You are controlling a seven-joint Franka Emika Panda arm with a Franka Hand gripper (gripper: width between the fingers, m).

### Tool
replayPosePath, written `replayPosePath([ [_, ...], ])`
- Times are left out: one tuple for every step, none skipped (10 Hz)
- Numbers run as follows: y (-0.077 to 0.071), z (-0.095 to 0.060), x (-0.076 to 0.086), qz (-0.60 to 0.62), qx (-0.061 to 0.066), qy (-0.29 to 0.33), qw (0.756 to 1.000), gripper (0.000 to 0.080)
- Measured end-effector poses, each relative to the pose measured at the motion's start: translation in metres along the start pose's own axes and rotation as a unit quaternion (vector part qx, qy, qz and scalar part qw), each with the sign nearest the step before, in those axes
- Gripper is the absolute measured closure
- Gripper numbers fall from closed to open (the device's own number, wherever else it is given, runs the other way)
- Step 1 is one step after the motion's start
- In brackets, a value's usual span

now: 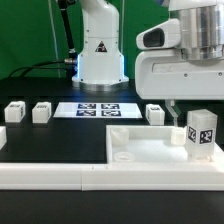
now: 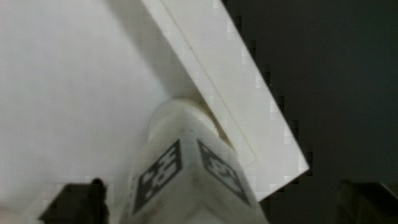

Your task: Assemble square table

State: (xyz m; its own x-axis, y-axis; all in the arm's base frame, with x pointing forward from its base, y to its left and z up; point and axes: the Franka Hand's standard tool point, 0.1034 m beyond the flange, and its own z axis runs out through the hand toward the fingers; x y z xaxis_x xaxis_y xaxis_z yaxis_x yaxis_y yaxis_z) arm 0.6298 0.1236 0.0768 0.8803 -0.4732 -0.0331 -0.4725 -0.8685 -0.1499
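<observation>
The square table's white slab (image 1: 150,146) lies at the exterior view's front right. One stubby white leg (image 1: 201,133) with marker tags stands upright at the slab's right corner. My gripper (image 1: 188,103) hangs just above this leg. In the wrist view the leg (image 2: 187,160) sits between my dark fingertips (image 2: 75,202), beside the slab's raised rim (image 2: 214,70). My gripper (image 2: 217,205) is open, with a gap on each side of the leg. Three loose legs lie on the black table: two on the left (image 1: 15,112) (image 1: 42,112) and one behind the slab (image 1: 155,113).
The marker board (image 1: 97,109) lies flat in front of the robot base (image 1: 100,55). A long white L-shaped rail (image 1: 45,170) runs along the front and joins the slab's left side. Black table (image 2: 338,80) shows beyond the slab's rim.
</observation>
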Motion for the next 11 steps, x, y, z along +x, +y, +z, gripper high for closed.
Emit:
replayPosePath([
  [0.0028,0.0,0.0019,-0.12,-0.012,0.005,0.993,0.0151],
  [0.0021,-0.0011,0.003,-0.178,-0.02,0.01,0.984,0.0151],
  [0.0021,-0.0006,0.0053,-0.271,-0.026,0.026,0.962,0.0151],
  [0.0093,0.0045,0.0045,-0.336,-0.028,0.029,0.941,0.0151],
  [0.0091,0.0041,0.005,-0.348,-0.028,0.028,0.937,0.0151],
  [0.0085,0.0043,0.0046,-0.338,-0.027,0.028,0.94,0.0151],
  [0.0085,0.0047,0.0043,-0.323,-0.026,0.028,0.945,0.0279],
  [0.008,0.0048,0.0039,-0.294,-0.023,0.028,0.955,0.042],
  [0.0075,0.005,0.0035,-0.253,-0.02,0.029,0.967,0.0513],
  [0.0076,0.005,0.0036,-0.232,-0.019,0.029,0.972,0.0513],
  [0.0082,0.0046,0.0049,-0.171,-0.014,0.032,0.985,0.0512],
])
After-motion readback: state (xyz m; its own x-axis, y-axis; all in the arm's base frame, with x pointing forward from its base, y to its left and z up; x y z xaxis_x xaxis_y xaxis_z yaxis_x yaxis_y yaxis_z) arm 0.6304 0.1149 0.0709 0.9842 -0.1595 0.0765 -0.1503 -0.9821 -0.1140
